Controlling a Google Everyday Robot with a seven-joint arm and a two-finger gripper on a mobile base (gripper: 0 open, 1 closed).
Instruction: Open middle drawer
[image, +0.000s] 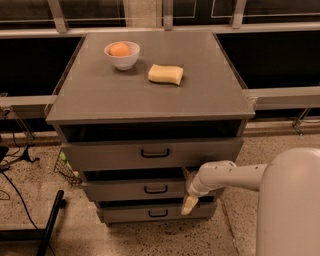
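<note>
The gray cabinet (150, 100) has three drawers, each with a small black bar handle. The middle drawer (132, 190) has its handle (156, 189) at its centre and stands out a little from the cabinet, as do the other two. My gripper (190, 202) hangs at the right end of the middle drawer's front, its pale fingertip pointing down over the front of the lowest drawer (150, 213). It is to the right of the middle handle and apart from it. My white arm (235, 175) reaches in from the right.
A white bowl (121, 55) holding an orange and a yellow sponge (166, 74) sit on the cabinet top. The top drawer (150, 152) is pulled out a little. A black bar (50, 227) and cables lie on the speckled floor at left. A railing runs behind.
</note>
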